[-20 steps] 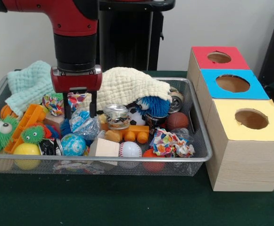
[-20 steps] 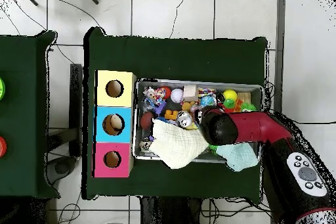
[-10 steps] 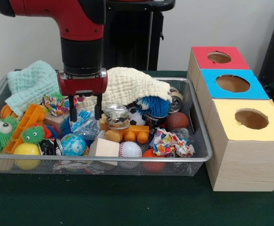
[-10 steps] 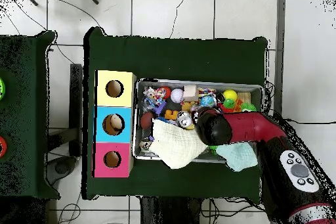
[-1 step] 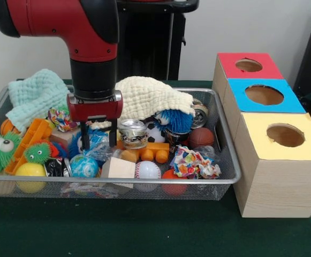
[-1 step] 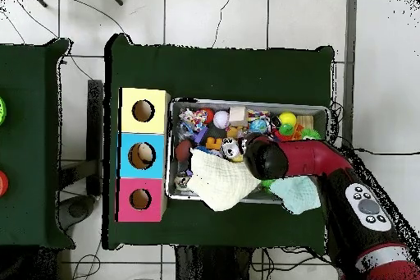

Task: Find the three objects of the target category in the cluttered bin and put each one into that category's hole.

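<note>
The wire bin [image 5: 227, 160] holds two cloths, two green googly-eyed spiky toys, and one baseball [image 5: 148, 170], beside three coloured boxes with holes.

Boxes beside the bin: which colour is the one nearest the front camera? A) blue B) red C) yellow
C: in the front view the yellow box sits nearest, then the blue box, with the red box farthest back.

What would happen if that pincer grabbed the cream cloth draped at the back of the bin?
The cream cloth would probably go floppy: it already sags in folds over the toys. It looks light, so lifting should be easy, though its hanging edge might drag the blue spiky ball beneath. The pincer stands open beside it.
</note>
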Robot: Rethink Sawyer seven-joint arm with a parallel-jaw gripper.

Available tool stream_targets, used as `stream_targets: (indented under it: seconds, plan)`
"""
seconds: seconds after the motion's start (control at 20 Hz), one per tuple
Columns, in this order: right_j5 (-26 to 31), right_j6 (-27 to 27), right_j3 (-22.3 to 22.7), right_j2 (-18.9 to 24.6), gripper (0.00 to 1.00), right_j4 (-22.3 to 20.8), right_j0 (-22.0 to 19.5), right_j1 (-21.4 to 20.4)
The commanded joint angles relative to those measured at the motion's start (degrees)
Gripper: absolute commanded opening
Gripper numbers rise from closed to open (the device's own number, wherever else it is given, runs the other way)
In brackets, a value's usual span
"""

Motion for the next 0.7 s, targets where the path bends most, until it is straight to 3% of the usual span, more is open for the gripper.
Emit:
stream_targets:
  seconds: [0.05, 0.7]
  plan:
    - [-1.9, -0.6, -7.1, -1.4, 1.0, -4.4, -0.3, 8.2]
    - [-3.7, 0.4, -7.6, -1.8, 1.0, -4.9, 0.0, 9.5]
